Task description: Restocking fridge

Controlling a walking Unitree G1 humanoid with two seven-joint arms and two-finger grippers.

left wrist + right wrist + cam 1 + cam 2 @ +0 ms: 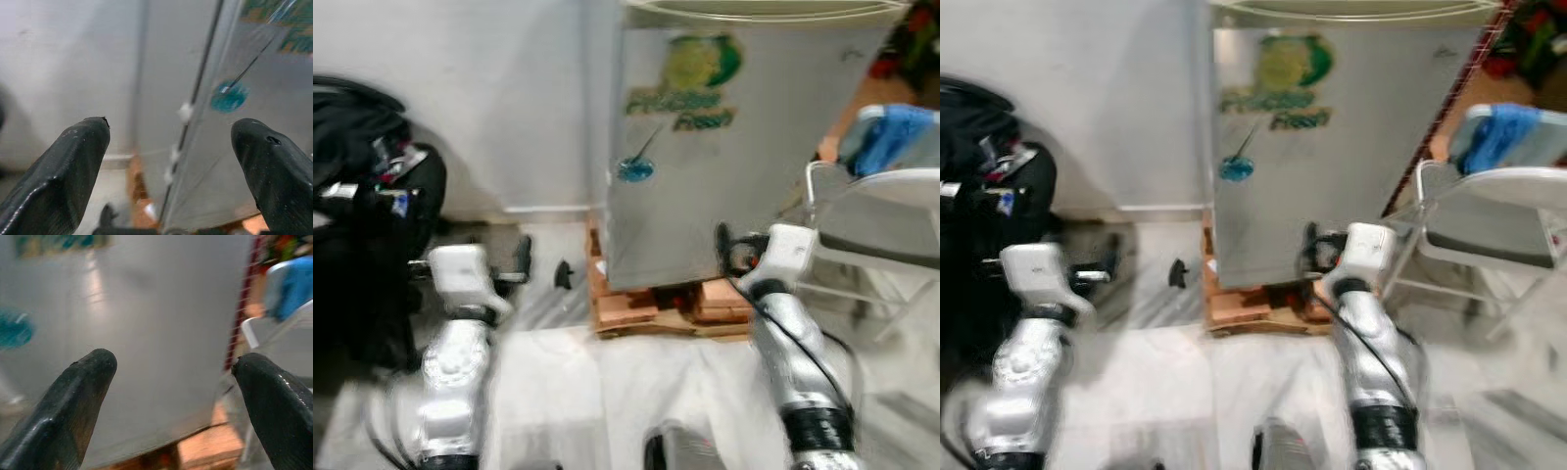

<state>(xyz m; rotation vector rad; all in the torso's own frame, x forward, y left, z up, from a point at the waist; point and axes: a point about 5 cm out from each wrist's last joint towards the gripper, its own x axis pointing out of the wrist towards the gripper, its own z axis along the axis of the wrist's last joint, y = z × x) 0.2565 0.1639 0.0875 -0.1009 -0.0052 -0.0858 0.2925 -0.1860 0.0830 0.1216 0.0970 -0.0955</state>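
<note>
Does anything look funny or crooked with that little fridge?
Yes. The small silver fridge doesn't stand on the floor: it rests on a few wooden blocks that poke out unevenly beneath it. Its door looks shut. Both grippers, left and right, are open and empty in front of it.

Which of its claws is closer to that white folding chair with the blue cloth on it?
The right gripper: it is low in front of the grey fridge, beside the white folding chair. The left gripper is across the fridge front, near the black bags.
</note>
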